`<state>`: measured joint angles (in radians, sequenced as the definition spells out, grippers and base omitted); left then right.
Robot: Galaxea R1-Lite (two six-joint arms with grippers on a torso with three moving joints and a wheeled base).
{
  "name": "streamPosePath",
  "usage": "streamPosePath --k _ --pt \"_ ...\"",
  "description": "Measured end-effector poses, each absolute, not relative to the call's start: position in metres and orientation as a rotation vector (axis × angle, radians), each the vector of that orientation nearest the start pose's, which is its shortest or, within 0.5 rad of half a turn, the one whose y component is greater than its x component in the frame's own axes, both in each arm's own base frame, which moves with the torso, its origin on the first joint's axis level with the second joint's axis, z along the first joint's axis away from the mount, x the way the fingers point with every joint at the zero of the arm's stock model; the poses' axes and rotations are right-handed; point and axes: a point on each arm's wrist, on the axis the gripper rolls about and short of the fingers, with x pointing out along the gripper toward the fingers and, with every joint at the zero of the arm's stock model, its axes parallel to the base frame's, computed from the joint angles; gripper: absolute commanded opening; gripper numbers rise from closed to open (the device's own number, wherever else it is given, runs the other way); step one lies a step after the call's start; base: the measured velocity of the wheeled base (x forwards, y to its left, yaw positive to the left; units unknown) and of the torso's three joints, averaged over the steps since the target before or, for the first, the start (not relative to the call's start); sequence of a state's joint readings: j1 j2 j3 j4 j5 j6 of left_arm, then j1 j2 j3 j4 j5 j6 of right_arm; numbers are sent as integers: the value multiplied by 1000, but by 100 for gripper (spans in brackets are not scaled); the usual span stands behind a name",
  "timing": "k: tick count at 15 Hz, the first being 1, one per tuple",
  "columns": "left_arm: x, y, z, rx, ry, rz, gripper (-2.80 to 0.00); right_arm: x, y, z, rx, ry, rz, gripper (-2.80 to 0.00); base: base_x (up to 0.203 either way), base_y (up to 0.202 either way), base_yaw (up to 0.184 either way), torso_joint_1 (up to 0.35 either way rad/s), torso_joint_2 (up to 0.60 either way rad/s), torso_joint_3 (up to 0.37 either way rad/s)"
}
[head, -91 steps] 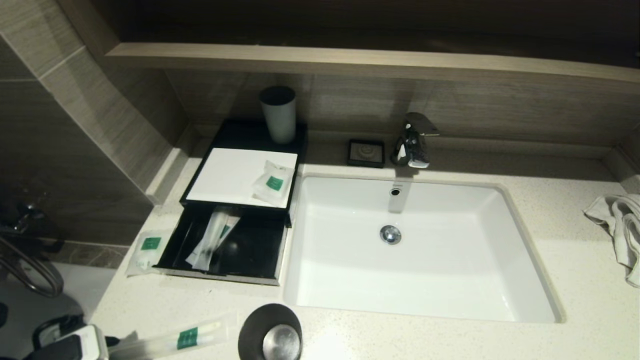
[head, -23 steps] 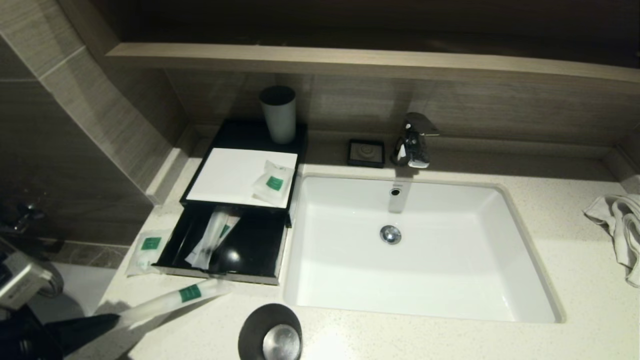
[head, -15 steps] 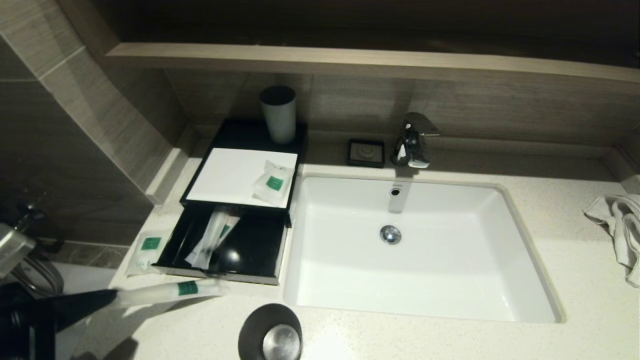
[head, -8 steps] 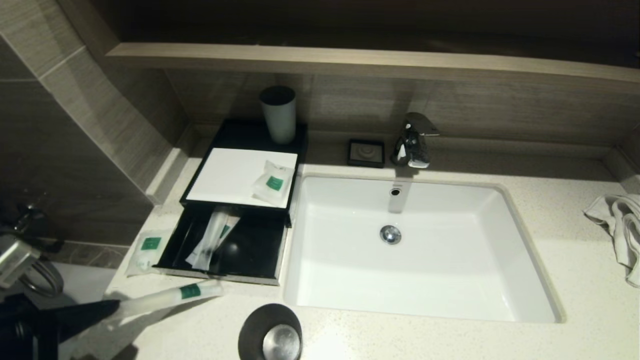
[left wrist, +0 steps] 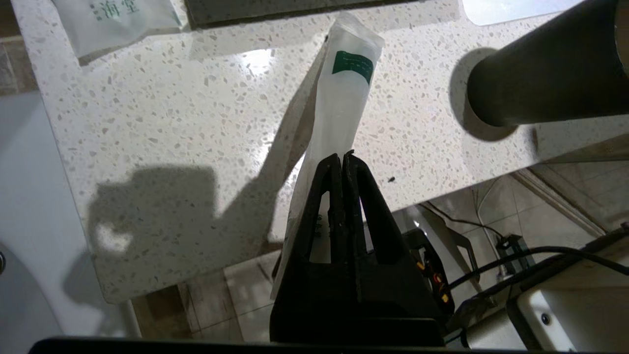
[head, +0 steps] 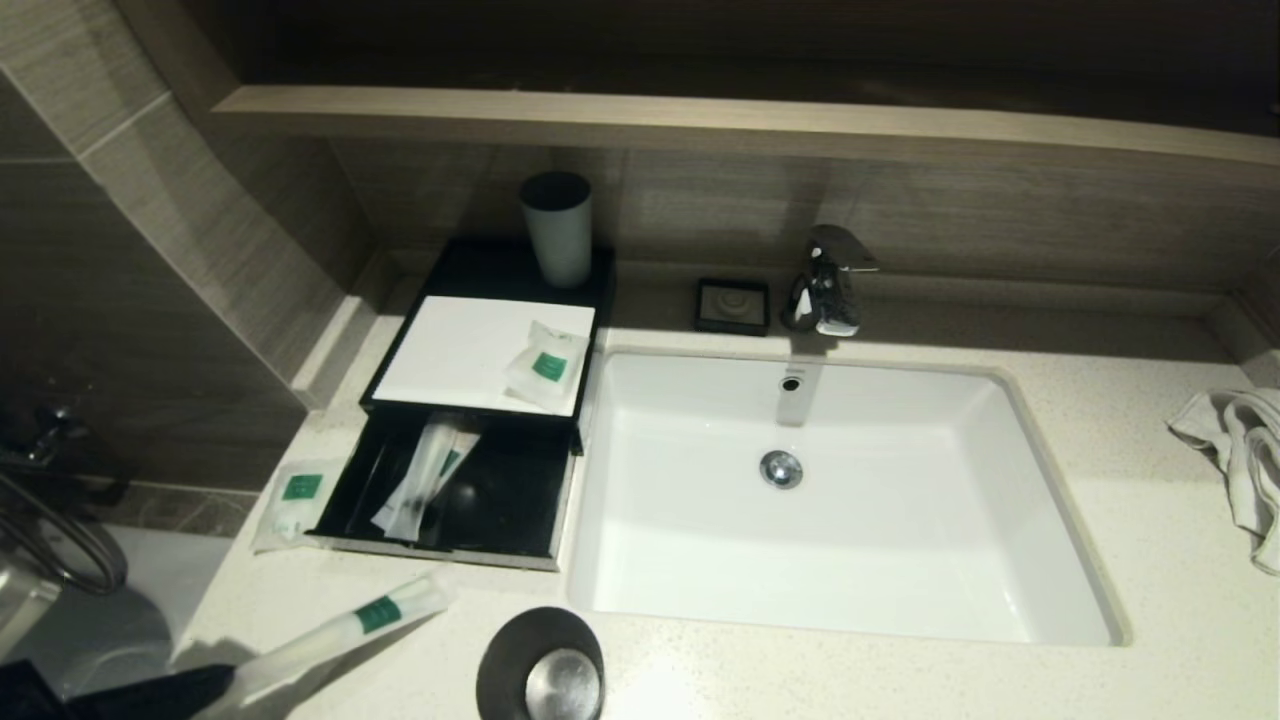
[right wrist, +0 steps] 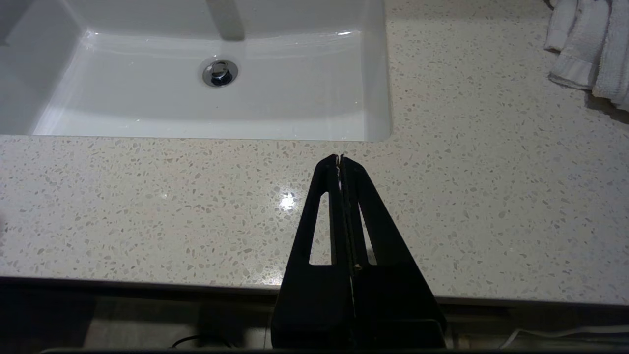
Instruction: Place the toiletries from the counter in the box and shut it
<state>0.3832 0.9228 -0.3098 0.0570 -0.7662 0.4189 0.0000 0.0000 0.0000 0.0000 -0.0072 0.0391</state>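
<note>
Black left gripper (left wrist: 342,156) clamps its fingers on the long sachet (left wrist: 344,105) above the table (left wrist: 172,123). Right gripper (right wrist: 339,158) idles with fingers pressed together near the sink (right wrist: 147,108).

grey cup (head: 556,228), soap dish (head: 733,305), faucet (head: 828,281), towel (head: 1240,460)

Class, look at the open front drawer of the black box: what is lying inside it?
Inside the drawer lie two long sachets, angled front to back on the black floor. The drawer's rear runs under the box's white top panel, so anything back there is hidden.
</note>
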Motion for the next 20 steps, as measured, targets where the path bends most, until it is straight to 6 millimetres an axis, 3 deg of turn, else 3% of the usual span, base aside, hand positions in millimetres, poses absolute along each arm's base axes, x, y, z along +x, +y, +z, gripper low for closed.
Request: streamPosePath --k 8,11,17,20 --pt "41 0 140 51 451 -462 -280 -23 0 75 40 0 -8 -280 0 0 0 0 0 0" --pt "40 -1 149 37 418 -442 -280 -23 0 75 40 0 -8 -280 0 0 0 0 0 0" --pt "53 4 187 -97 375 -406 -280 -23 0 75 40 0 -8 -280 0 0 0 0 0 0" --pt "54 5 191 -132 375 -404 -280 -23 0 75 39 0 -8 -280 0 0 0 0 0 0"
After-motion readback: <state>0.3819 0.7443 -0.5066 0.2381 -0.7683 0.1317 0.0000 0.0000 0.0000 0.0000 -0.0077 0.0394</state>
